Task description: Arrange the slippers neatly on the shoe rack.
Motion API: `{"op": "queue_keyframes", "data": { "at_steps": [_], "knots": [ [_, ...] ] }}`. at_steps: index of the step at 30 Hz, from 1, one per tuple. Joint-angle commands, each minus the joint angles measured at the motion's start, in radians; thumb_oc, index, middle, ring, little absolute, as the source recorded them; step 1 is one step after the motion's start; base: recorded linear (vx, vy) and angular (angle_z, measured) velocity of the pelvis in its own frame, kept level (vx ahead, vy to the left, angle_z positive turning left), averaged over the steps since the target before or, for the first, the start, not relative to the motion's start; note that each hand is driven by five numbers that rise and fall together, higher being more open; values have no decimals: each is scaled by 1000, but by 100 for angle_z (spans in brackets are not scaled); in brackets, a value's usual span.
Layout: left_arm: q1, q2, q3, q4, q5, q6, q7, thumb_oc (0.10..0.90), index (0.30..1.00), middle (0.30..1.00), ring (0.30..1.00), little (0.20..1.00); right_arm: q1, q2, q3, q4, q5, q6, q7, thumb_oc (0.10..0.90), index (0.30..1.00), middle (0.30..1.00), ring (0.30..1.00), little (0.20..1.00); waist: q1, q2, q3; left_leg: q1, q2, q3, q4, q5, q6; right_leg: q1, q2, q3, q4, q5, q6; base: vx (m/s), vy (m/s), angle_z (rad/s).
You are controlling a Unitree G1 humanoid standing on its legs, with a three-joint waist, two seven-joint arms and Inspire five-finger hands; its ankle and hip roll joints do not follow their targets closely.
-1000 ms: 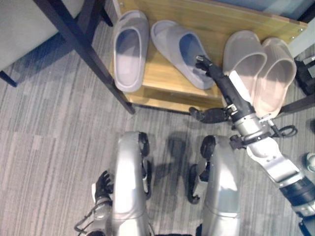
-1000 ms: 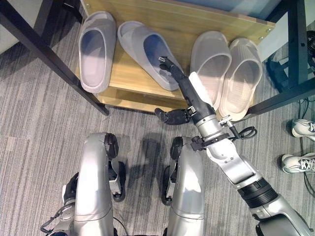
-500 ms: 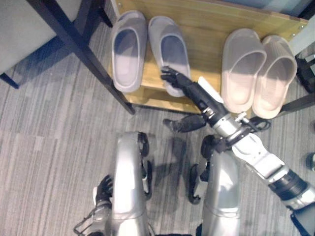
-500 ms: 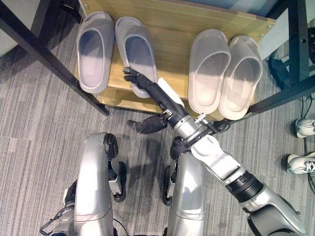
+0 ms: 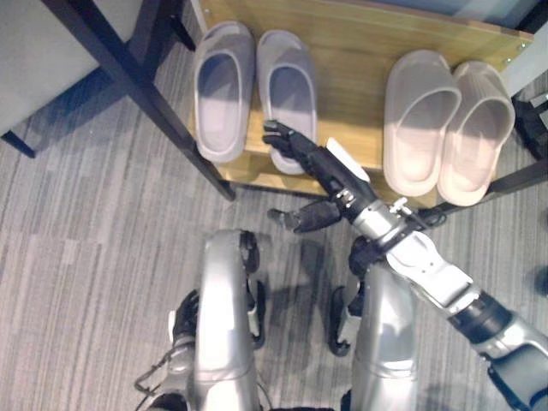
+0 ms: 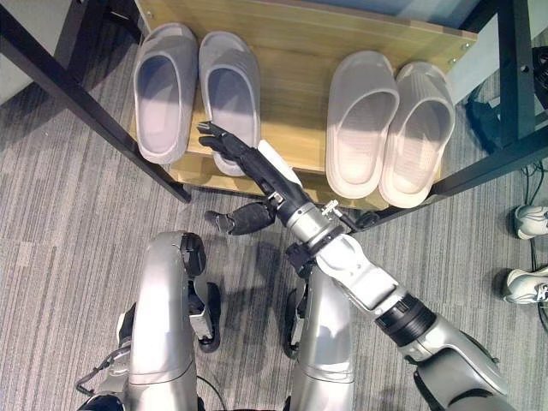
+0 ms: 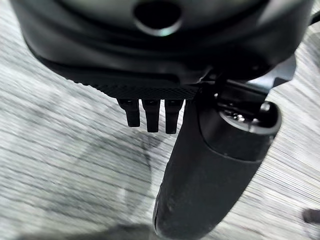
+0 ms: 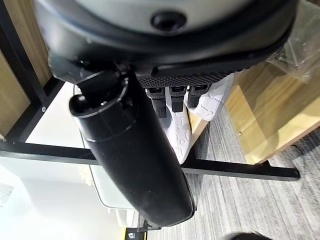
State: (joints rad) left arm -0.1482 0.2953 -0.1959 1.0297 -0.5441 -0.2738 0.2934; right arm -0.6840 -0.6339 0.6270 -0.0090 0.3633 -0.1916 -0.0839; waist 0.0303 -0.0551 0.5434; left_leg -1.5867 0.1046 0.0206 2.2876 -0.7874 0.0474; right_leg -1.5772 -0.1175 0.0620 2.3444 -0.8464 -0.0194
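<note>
Two grey slippers lie side by side, toes away from me, at the left of the wooden shoe rack shelf. A beige pair lies together at the right. My right hand reaches over the shelf's front edge, its straight fingers resting on the heel of the right grey slipper. In the right wrist view, the fingers point at a pale patterned slipper surface. My left hand hangs low by my side over the carpet, fingers relaxed and holding nothing.
A black slanted frame leg crosses the rack's left front corner. Another black bar stands at the right. A person's white shoes are on the grey striped carpet at the far right.
The right grey slipper has swung from a slant to lie straight beside its mate. My right hand has moved left and toward me along it, down to its heel.
</note>
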Motion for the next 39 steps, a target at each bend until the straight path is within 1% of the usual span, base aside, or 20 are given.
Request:
{"op": "queue_keyframes", "data": {
  "at_steps": [1, 7, 13, 15, 17, 19, 20, 22, 24, 28, 29, 30, 31, 32, 35, 39],
  "knots": [
    [19, -8, -16, 68, -6, -31, 12, 800, 900, 900, 900, 900, -133, 2, -2, -76, 12, -85, -34, 800, 900, 900, 900, 900, 57, 15, -23, 17, -60, -143, -47, -14, 4, 22, -24, 112, -9, 77, -70, 0, 0, 0],
    [20, -7, -6, 100, -12, -35, 6, 800, 900, 900, 900, 900, -209, 29, 8, -55, -12, -100, -47, 800, 900, 900, 900, 900, 65, 21, -23, 17, -63, -148, -46, -13, 3, 22, -22, 115, -8, 79, -67, 0, 0, 0],
    [2, 5, -9, 100, -1, -33, 1, 800, 900, 900, 900, 900, -239, 59, 29, -70, 21, -101, -24, 800, 900, 900, 900, 900, 66, 22, -23, 17, -65, -149, -37, -14, 2, 23, -22, 115, 0, 78, -67, 0, 0, 0],
    [-1, 6, -15, 97, 12, -33, 2, 800, 900, 900, 900, 900, -237, 68, 28, -81, 32, -112, -14, 800, 900, 900, 900, 900, 67, 22, -23, 17, -64, -150, -37, -13, 2, 25, -23, 112, 0, 77, -66, 0, 0, 0],
    [-2, 7, -16, 97, 34, -36, 8, 800, 900, 900, 900, 900, -237, 60, 8, -114, 3, -139, -28, 800, 900, 900, 900, 900, 65, 23, -23, 17, -65, -150, -36, -12, 1, 25, -21, 110, 0, 78, -65, 0, 0, 0],
    [-10, 2, -23, 99, 51, -42, 15, 800, 900, 900, 900, 900, -216, 59, -31, -154, -37, -174, -68, 800, 900, 900, 900, 900, 63, 21, -23, 17, -66, -150, -32, -12, 1, 26, -20, 111, 3, 79, -61, 0, 0, 0],
    [-10, 2, -24, 100, 51, -42, 15, 800, 900, 900, 900, 900, -215, 58, -32, -154, -37, -174, -68, 800, 900, 900, 900, 900, 64, 21, -23, 17, -66, -150, -32, -12, 1, 26, -20, 111, 3, 79, -61, 0, 0, 0],
    [-3, -13, -26, 75, 14, -42, -19, 800, 900, 900, 900, 900, -198, 60, -60, -176, -53, -191, -80, 800, 900, 900, 900, 900, 60, 21, -23, 17, -66, -149, -30, -14, 1, 27, -18, 111, 6, 77, -62, 0, 0, 0],
    [-3, -6, 2, 78, 2, -45, -24, 800, 900, 900, 900, 900, -171, 50, -115, -231, -139, -208, -124, 800, 900, 900, 900, 900, 56, 21, -23, 17, -71, -151, -28, -12, 0, 33, -18, 111, 11, 72, -61, 0, 0, 0],
    [-3, -6, 25, 96, -3, -50, -15, 800, 900, 900, 900, 900, -159, 44, -139, -268, -181, -217, -145, 800, 900, 900, 900, 900, 55, 22, -23, 17, -72, -153, -22, -11, -1, 34, -18, 110, 18, 71, -58, 0, 0, 0],
    [-2, -12, 33, 107, -9, -52, -13, 800, 900, 900, 900, 900, -156, 33, -151, -290, -211, -218, -159, 800, 900, 900, 900, 900, 54, 22, -23, 17, -74, -153, -21, -11, -2, 36, -19, 111, 19, 71, -57, 0, 0, 0],
    [-2, -12, 33, 107, -9, -53, -13, 800, 900, 900, 900, 900, -155, 33, -151, -291, -211, -218, -159, 800, 900, 900, 900, 900, 55, 22, -23, 17, -74, -153, -20, -11, -2, 36, -19, 111, 19, 71, -57, 0, 0, 0],
    [6, -18, 43, 114, 4, -56, -4, 800, 900, 900, 900, 900, -131, 13, -181, -340, -251, -229, -177, 800, 900, 900, 900, 900, 51, 19, -23, 17, -76, -153, -22, -11, -2, 39, -19, 112, 18, 70, -56, 0, 0, 0],
    [7, -18, 42, 114, 5, -56, -3, 800, 900, 900, 900, 900, -127, 12, -183, -344, -253, -227, -177, 800, 900, 900, 900, 900, 52, 20, -23, 17, -76, -153, -21, -11, -2, 39, -19, 112, 18, 70, -56, 0, 0, 0],
    [30, -25, 61, 100, 27, -68, 10, 800, 900, 900, 900, 900, -42, -19, -258, -415, -300, -244, -204, 800, 900, 900, 900, 900, 46, 17, -23, 17, -81, -156, -22, -10, -1, 44, -19, 113, 16, 73, -53, -10, 18, 1],
    [35, -36, 112, 10, -37, -91, 24, 800, 900, 900, 900, 900, 151, -23, -377, -442, -259, -248, -218, 800, 900, 900, 900, 900, 47, 22, -23, 17, -101, -176, -20, 3, -1, 73, -31, 100, -5, 85, -37, -21, 52, 5]
  ]
}}
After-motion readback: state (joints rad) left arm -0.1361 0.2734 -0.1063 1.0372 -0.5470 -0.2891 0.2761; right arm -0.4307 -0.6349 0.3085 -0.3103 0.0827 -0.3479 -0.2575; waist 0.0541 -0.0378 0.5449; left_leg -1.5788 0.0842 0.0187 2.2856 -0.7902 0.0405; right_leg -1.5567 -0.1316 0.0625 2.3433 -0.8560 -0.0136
